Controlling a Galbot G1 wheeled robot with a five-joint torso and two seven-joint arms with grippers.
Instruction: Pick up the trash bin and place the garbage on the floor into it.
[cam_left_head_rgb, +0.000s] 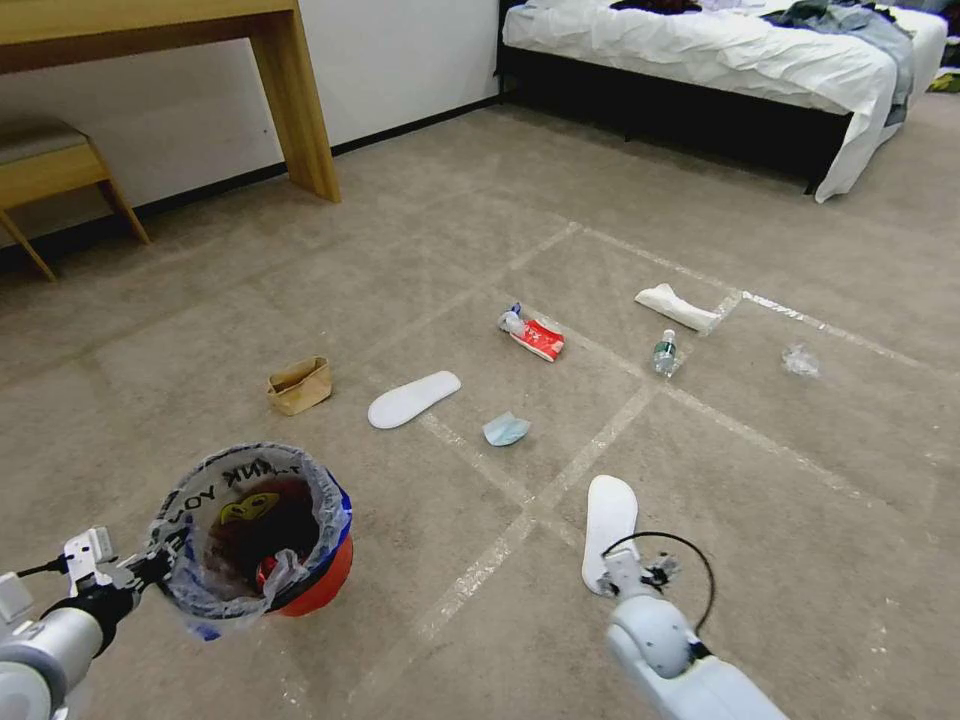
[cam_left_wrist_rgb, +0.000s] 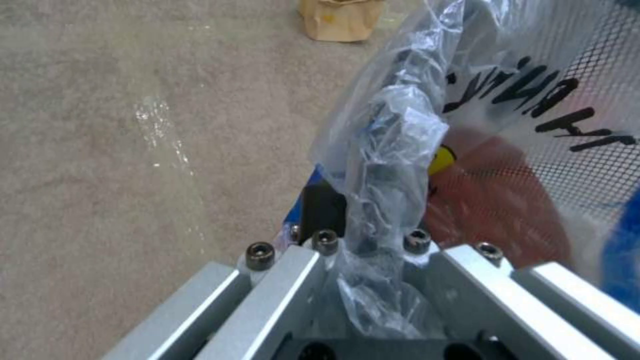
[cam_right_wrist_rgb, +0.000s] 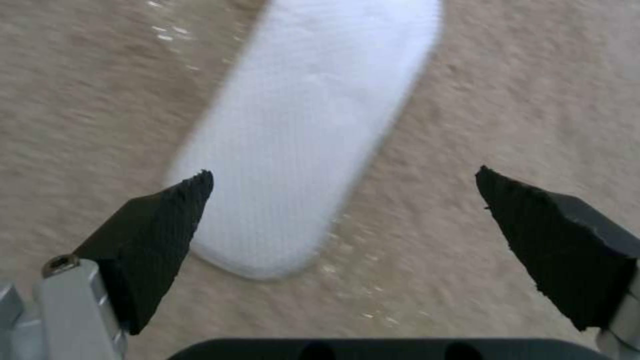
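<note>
Red trash bin (cam_left_head_rgb: 318, 585) clamped by left gripper (cam_left_head_rgb: 150, 570); right gripper (cam_right_wrist_rgb: 343, 200) jaws spread over slipper (cam_right_wrist_rgb: 313, 130).

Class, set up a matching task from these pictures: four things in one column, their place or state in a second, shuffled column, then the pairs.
Things
1. small round red plastic trash bin
2. white flat slipper
3. brown paper bag
4. small plastic bottle

States
A. standing open-topped on the carpet
B. lying beside a tape line
C. gripped at its bag-lined rim by the left gripper
D. below the open right gripper

Pairs: 1-C, 2-D, 3-A, 4-B
</note>
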